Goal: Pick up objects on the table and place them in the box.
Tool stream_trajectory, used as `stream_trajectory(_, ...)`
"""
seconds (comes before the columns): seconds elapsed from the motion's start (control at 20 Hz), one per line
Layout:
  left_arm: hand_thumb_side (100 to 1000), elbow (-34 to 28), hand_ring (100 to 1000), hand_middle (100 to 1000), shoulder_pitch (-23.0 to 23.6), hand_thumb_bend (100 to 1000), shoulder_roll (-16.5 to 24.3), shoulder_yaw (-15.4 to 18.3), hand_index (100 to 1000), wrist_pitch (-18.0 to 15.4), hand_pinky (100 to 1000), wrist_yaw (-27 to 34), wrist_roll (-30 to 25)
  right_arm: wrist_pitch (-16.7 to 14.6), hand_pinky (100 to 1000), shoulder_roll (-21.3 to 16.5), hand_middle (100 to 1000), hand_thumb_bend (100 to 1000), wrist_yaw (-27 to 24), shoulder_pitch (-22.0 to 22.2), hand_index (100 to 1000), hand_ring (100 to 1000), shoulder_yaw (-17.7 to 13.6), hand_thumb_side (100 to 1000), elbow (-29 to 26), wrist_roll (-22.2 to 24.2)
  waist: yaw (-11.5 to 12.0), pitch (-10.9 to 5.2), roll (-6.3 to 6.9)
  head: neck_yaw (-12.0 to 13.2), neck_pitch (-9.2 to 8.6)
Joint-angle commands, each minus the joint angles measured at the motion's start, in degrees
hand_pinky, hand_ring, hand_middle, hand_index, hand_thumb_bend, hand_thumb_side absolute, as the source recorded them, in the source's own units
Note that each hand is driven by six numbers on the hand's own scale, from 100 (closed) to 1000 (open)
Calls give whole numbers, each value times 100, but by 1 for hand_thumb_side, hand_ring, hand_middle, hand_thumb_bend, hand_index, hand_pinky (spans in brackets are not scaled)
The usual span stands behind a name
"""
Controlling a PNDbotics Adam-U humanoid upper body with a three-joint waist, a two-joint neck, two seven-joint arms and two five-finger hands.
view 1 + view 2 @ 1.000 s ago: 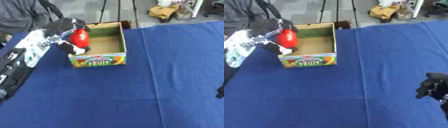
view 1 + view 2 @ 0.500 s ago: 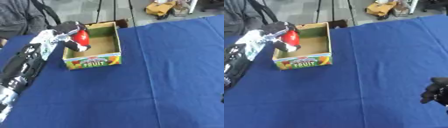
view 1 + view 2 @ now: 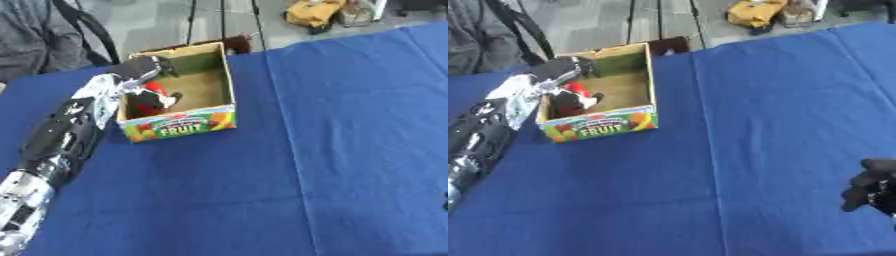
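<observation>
A cardboard box [image 3: 181, 127] with "FRUIT" printed on its front stands at the back left of the blue table. My left hand [image 3: 149, 101] reaches down inside the box over its left wall, fingers opened, letting go of a red object [image 3: 155, 90] that sits low within the box. My right hand [image 3: 873, 187] hangs at the lower right edge of the right eye view, fingers curled with nothing in them.
The blue cloth [image 3: 306, 150] covers the table, with a crease running front to back right of the box. Beyond the far edge are a yellow object [image 3: 317, 11] on the floor and a tripod's legs [image 3: 191, 20].
My left hand has lowered the red object from above the box's left wall down into the box. The camera has tilted, shifting the whole picture.
</observation>
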Motion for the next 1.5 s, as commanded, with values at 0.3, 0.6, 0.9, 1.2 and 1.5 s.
stream_trajectory(0.3,988,-443,723,749,26,401,137,153,799,-57,741,269,584,-14,496,-48,556,100,36,-29,745,556,-50,859,-120,-21,131,-57,-81,-57,-37)
stream_trajectory(0.6,933,-1890,632,705,506,238,254,423,780,150,632,2400,493,1,496,-14,556,100,48,33,744,555,-99,857,-120,-84,390,-85,-144,-196,8)
stream_trajectory(0.9,1000,-3714,577,671,1561,193,81,833,788,733,530,5253,-39,5,496,10,556,100,31,95,743,555,-145,852,-120,-124,721,-123,-214,-380,30)
stream_trajectory(1.2,1000,-5057,563,651,2704,259,-757,1322,780,1299,504,6656,59,2,496,17,556,100,40,119,744,555,-193,844,-120,-171,959,-117,-241,-539,35)
stream_trajectory(1.5,1000,-5652,561,649,3383,280,-1368,1337,780,1393,501,6666,0,-22,496,2,556,100,19,110,744,555,-224,831,-120,-194,1029,-120,-251,-592,88)
